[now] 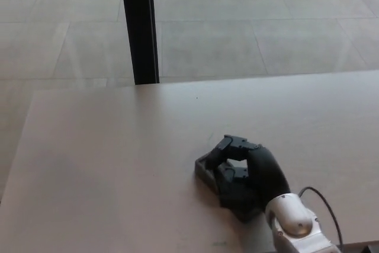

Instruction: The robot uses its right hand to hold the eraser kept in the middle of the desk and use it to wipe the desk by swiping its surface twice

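Note:
My right hand [249, 173] moves over the pale desk [118, 158] at the lower middle right, its black fingers wrapped around a dark grey eraser [205, 167]. Only the eraser's left end shows past the fingers; the rest is hidden under the hand. The eraser lies flat against the desk surface. The silver wrist and a black cable trail toward the bottom right corner. My left hand does not show.
A black vertical post [140, 25] stands just beyond the desk's far edge, left of centre. Grey floor tiles [266, 22] lie behind the desk. The desk's left edge runs diagonally down to the picture's left side.

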`<state>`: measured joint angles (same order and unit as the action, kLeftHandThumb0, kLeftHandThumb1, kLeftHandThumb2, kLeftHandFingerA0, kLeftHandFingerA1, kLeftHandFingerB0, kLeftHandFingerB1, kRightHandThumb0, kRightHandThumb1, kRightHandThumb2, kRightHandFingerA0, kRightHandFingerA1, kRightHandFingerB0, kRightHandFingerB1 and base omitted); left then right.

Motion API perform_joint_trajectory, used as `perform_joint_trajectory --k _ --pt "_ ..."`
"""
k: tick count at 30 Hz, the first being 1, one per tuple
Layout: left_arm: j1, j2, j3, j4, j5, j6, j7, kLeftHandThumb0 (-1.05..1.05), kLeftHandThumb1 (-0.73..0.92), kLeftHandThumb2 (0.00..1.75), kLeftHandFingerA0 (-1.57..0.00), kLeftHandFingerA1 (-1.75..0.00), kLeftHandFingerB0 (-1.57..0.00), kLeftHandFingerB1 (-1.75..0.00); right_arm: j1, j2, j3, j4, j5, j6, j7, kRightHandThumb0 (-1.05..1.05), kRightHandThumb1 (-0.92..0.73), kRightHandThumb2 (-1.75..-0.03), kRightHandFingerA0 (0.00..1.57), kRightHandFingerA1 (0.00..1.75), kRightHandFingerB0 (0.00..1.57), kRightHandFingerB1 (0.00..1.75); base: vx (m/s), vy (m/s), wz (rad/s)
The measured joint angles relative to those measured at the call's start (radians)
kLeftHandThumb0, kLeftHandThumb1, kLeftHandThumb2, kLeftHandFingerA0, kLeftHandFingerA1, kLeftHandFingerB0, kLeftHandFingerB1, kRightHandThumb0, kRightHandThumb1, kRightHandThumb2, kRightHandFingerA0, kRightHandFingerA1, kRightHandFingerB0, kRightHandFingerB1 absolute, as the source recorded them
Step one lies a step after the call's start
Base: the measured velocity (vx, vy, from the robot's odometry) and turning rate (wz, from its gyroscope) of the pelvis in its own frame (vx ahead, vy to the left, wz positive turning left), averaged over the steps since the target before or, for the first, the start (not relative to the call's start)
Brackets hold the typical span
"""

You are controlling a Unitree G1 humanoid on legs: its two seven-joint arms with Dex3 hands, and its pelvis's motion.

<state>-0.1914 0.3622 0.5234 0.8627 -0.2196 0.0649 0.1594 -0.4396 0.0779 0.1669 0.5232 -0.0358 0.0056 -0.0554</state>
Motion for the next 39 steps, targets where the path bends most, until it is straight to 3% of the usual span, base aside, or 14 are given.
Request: perform_joint_trajectory --k 1,2,3,8,11,12,18,21,24,26,39 --pt "-0.001 0.0 -0.001 0.0 0.0 0.0 0.0 -0.65 0.71 0.64 -0.47 -0.98 -0.44 -0.77 -0.016 -0.018 -0.02 0.022 0.0 -0.001 -0.001 -0.28 -0.53 -1.14 1.24 1.43 1.04 1.31 0.0 0.0 0.0" --pt "-0.002 0.0 0.0 0.001 0.0 0.0 -0.001 -0.67 0.72 0.63 -0.46 -0.98 -0.44 -0.77 -0.032 -0.037 -0.048 0.045 0.003 -0.001 -0.004 -0.22 -0.58 -1.1 0.97 1.75 0.78 1.61 0.0 0.0 0.0" --pt "-0.002 0.001 0.001 0.002 0.0 0.0 -0.001 -0.65 0.74 0.6 -0.45 -0.95 -0.46 -0.75 -0.047 -0.062 -0.078 0.07 0.004 -0.002 -0.009 -0.22 -0.54 -1.21 0.99 1.75 0.78 1.61 0.0 0.0 0.0" --pt "-0.001 0.003 0.001 0.003 0.0 0.0 -0.006 -0.64 0.71 0.65 -0.45 -0.95 -0.44 -0.76 -0.089 -0.182 -0.203 0.162 0.011 -0.005 -0.025 -0.24 -0.59 -1.13 1.01 1.75 0.8 1.59 0.0 0.0 0.0" --pt "-0.001 0.004 -0.001 0.003 0.001 0.0 -0.006 -0.62 0.7 0.63 -0.46 -1.0 -0.45 -0.79 -0.094 -0.212 -0.243 0.189 0.016 -0.011 -0.03 -0.25 -0.53 -1.23 1.04 1.75 0.75 1.64 0.0 0.0 0.0" --pt "-0.001 0.003 -0.002 0.003 0.0 0.0 -0.006 -0.64 0.7 0.6 -0.47 -1.02 -0.47 -0.81 -0.097 -0.226 -0.266 0.203 0.021 -0.013 -0.031 -0.27 -0.58 -1.17 1.04 1.75 0.78 1.54 0.0 0.0 0.0" --pt "0.002 0.004 0.002 0.004 0.0 0.0 -0.004 -0.62 0.71 0.61 -0.47 -1.04 -0.48 -0.82 -0.091 -0.311 -0.374 0.256 0.054 -0.015 -0.02 -0.26 -0.55 -1.19 1.01 1.75 0.79 1.52 0.0 0.0 0.0" --pt "0.001 0.003 0.01 0.006 -0.001 0.0 -0.003 -0.65 0.71 0.61 -0.5 -1.09 -0.49 -0.83 -0.086 -0.346 -0.432 0.285 0.077 -0.014 -0.019 -0.26 -0.47 -1.27 1.05 1.75 0.73 1.65 0.0 0.0 0.0" --pt "0.001 0.003 0.013 0.006 -0.001 0.0 -0.002 -0.63 0.7 0.61 -0.48 -1.08 -0.49 -0.84 -0.078 -0.389 -0.472 0.322 0.092 -0.022 -0.013 -0.25 -0.51 -1.24 0.98 1.75 0.72 1.63 0.0 0.0 0.0" --pt "0.001 0.003 0.017 0.008 -0.002 0.0 -0.002 -0.63 0.71 0.6 -0.47 -1.04 -0.49 -0.82 -0.074 -0.405 -0.489 0.337 0.099 -0.026 -0.011 -0.24 -0.57 -1.16 0.97 1.75 0.7 1.58 0.0 0.0 0.0" --pt "0.012 0.001 0.025 -0.009 -0.005 0.0 -0.002 -0.65 0.69 0.63 -0.49 -1.04 -0.48 -0.81 -0.061 -0.462 -0.542 0.388 0.128 -0.036 -0.01 -0.22 -0.56 -1.14 0.97 1.75 0.76 1.51 0.0 0.0 0.0"
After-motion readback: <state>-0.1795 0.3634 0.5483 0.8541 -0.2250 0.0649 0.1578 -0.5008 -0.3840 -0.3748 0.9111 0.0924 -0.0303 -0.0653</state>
